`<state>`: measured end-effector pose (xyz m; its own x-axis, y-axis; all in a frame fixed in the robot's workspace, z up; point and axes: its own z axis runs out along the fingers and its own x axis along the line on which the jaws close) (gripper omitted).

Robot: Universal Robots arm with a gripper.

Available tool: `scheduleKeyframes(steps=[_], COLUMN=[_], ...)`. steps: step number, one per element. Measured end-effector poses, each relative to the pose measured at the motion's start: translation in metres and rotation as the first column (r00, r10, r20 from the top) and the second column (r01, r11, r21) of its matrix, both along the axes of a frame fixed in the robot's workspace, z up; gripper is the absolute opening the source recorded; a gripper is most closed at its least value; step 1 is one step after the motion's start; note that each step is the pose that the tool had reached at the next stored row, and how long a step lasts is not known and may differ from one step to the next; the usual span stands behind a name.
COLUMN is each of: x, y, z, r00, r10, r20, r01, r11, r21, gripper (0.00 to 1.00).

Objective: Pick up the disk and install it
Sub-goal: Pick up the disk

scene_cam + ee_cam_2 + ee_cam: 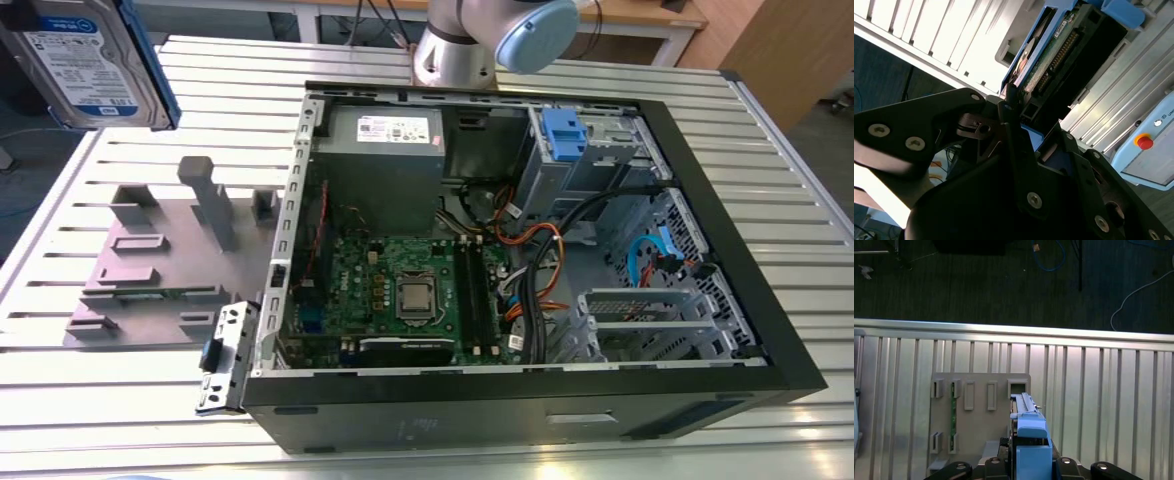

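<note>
The disk (pixel 83 58), a silver drive with a white-and-blue label and a blue frame, hangs in the air at the exterior view's upper left, above the slatted table's edge. In the second wrist view my gripper (pixel 1026 125) is shut on the disk (pixel 1064 45), its black fingers (pixel 1015 150) clamped on the drive's blue-framed end. In the first wrist view the disk (pixel 1028 432) shows edge-on, standing up from the gripper (pixel 1029 467), high above the grey holder fixture (pixel 979 410).
An open computer case (pixel 747 330) lies on the slatted metal table (pixel 160 400), with a drive bay and blue latch (pixel 561 135) at its far end. The grey holder fixture (pixel 160 265) sits beside the case. The arm's base (pixel 461 45) stands behind the case.
</note>
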<state>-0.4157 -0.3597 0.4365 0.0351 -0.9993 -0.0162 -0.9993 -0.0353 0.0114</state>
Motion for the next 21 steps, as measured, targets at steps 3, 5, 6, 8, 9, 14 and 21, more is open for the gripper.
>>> scheduleKeyframes(steps=[3, 5, 6, 8, 9, 14, 21], x=[0.0000, 0.0000, 0.0000, 0.0000, 0.0000, 0.0000, 0.0000], y=[0.0000, 0.0000, 0.0000, 0.0000, 0.0000, 0.0000, 0.0000], z=[0.0008, 0.0014, 0.0016, 0.0020, 0.0023, 0.0035, 0.0052], r00=[1.0000, 1.0000, 1.0000, 1.0000, 1.0000, 1.0000, 1.0000], r10=[0.000, 0.000, 0.000, 0.000, 0.000, 0.000, 0.000], r20=[0.0000, -0.0001, 0.0000, 0.0000, 0.0000, 0.0000, -0.0001], r01=[0.000, 0.000, 0.000, 0.000, 0.000, 0.000, 0.000], r11=[1.0000, 1.0000, 1.0000, 1.0000, 1.0000, 1.0000, 1.0000], r21=[0.0000, 0.0000, 0.0000, 0.0000, 0.0000, 0.0000, 0.0000], gripper=[0.36, 0.36, 0.36, 0.36, 0.36, 0.36, 0.36])
